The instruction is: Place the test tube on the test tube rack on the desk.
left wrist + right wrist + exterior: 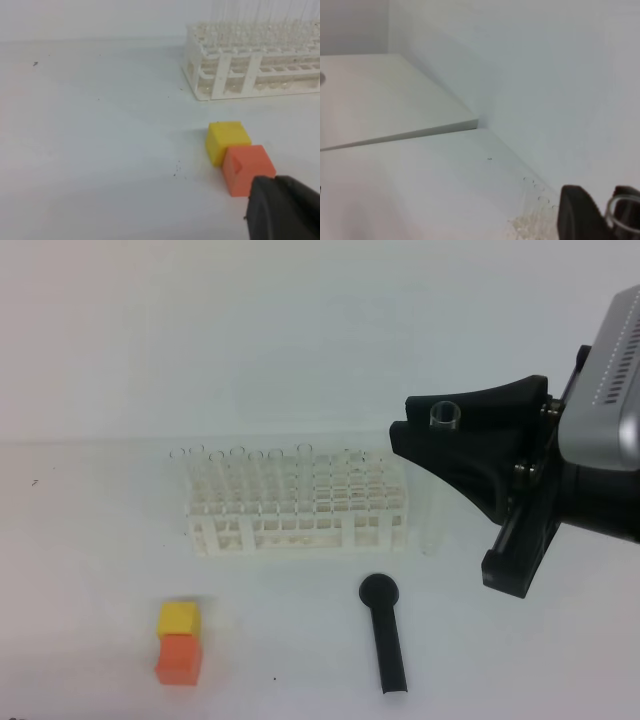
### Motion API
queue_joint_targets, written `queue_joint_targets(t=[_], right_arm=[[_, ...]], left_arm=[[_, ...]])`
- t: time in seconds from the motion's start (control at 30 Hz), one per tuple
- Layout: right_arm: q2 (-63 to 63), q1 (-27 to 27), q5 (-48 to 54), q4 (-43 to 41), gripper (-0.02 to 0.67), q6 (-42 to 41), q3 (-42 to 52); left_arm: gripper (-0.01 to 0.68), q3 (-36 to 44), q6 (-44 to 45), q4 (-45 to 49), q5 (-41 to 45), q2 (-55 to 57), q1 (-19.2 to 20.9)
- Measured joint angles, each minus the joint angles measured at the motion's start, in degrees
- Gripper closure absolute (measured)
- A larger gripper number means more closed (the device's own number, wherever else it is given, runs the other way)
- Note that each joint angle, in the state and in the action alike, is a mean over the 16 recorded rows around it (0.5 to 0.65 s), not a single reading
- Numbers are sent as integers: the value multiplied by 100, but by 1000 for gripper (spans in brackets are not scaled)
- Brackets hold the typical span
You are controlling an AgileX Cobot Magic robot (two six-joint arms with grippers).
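Test tube (437,475) hung upright in my right claw (440,430), pinched near its open rim, just right of the test tube rack (298,502) and above the table (100,540). To seat it well, I judged I should keep it vertical, center it over a free hole, then lower slowly. My right arm reached in high from the right; my left claw (282,207) sat pressed together near the orange block (246,167).

place: lab bench | evidence: test tube rack (298,502) holding glass tubes, white desk (100,540)
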Motion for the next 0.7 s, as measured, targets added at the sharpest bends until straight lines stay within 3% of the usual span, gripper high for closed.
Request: queue_joint_targets(t=[0.7], right_arm=[[44,0,-4,0,530,81,0]], left_arm=[[674,11,-769,-347,94,-12,-1]])
